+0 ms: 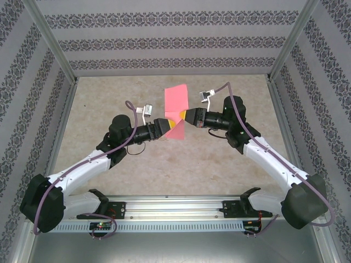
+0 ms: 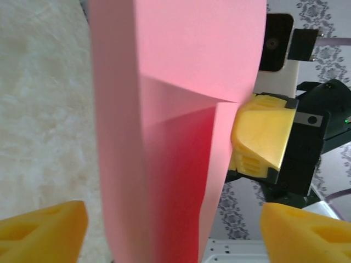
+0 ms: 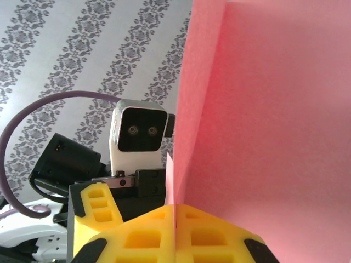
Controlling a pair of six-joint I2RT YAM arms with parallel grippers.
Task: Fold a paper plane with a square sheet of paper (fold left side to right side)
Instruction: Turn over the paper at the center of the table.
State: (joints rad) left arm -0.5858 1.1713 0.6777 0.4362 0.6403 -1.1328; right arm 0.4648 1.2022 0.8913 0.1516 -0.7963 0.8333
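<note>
**A:** At the middle of the table (image 1: 109,104), seen from above, we note the pink paper (image 1: 176,101) standing up between the two grippers, not lying flat. Most of it extends toward 12 o'clock from where they meet.

**B:** Agreed. We log the right gripper (image 1: 184,119) coming in from 4 o'clock. In its wrist view the yellow fingers (image 3: 137,238) are pressed together, with the paper's edge pinched in the seam between them. Clamped on the paper.

**A:** The left gripper (image 1: 170,124) reaches in from 8 o'clock. In its wrist view we see its two yellow fingertips far apart, one at 7 o'clock and one at 5 o'clock, with the paper between them and touching neither. Jaws wide, holding nothing.

**B:** We add that the paper is already folded. In the left wrist view a crease runs across it, with a darker shaded panel below. The right gripper's finger meets the paper's edge at 3 o'clock.
</note>
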